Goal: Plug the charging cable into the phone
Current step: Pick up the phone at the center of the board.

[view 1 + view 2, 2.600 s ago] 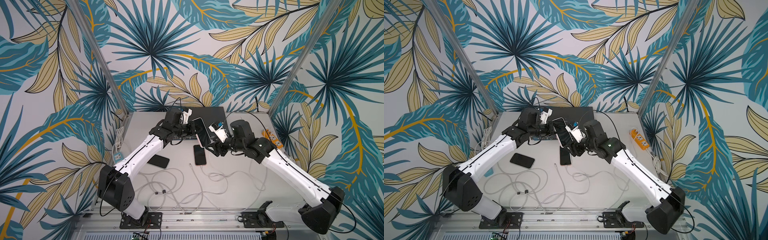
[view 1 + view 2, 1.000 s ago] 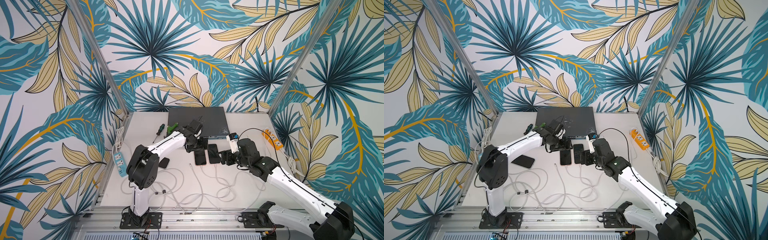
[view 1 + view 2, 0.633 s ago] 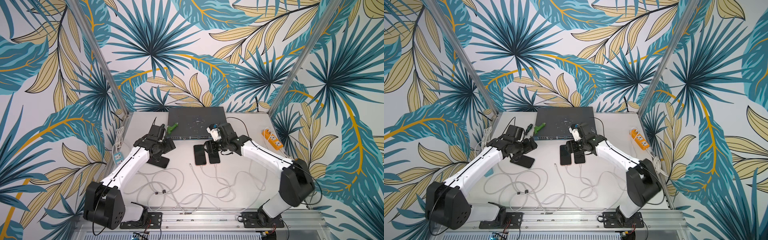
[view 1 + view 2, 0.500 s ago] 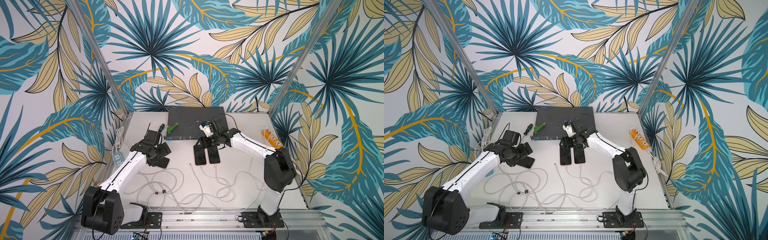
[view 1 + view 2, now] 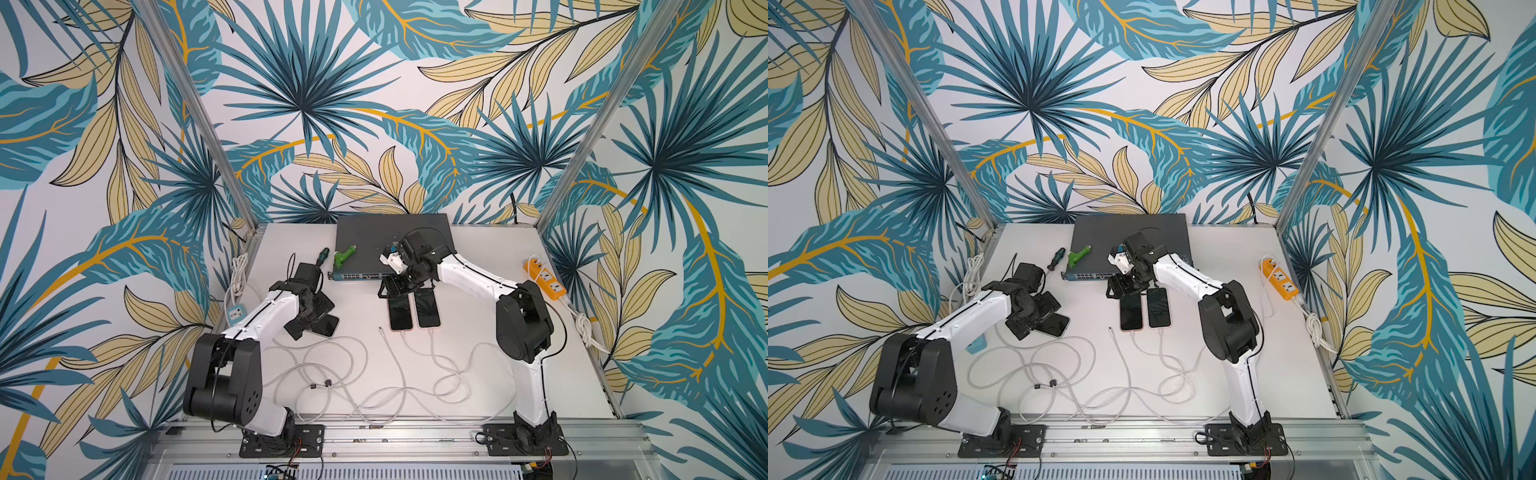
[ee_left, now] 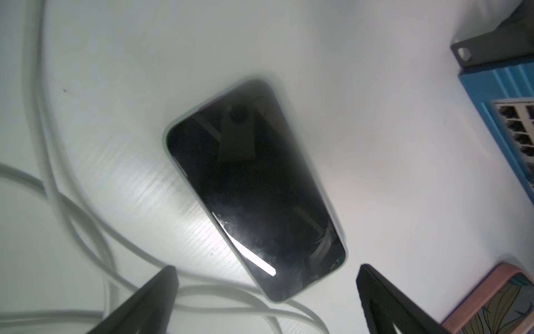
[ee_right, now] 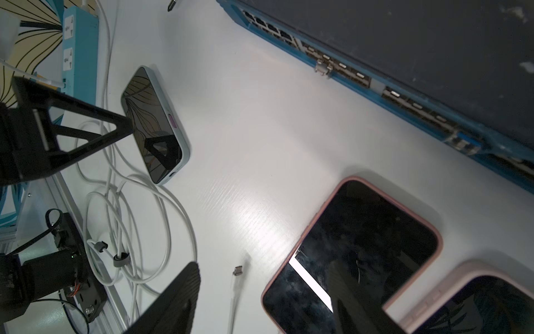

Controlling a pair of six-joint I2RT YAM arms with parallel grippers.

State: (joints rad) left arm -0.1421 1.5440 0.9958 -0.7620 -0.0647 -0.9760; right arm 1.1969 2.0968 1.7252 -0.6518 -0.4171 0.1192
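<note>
Three phones lie in front of the one switch (image 5: 390, 237), and three white cable ends trail toward them from tangled cables (image 6: 37, 86). The pink phone (image 5: 400, 313) and the second phone (image 5: 428, 309) sit side by side just in front of the switch, a cable meeting the near end of each. The loose plug (image 7: 238, 271) rests just left of the pink one. The right gripper (image 5: 401, 289) hangs over their far ends, jaws apart, holding nothing. The third phone (image 6: 254, 188) lies well left of the switch's front, with the left gripper (image 6: 267, 270) spread wide above one end, not touching. Moments ago both grippers held a phone aloft by the switch; now it lies flat and the left arm has swung to the third phone.
</note>
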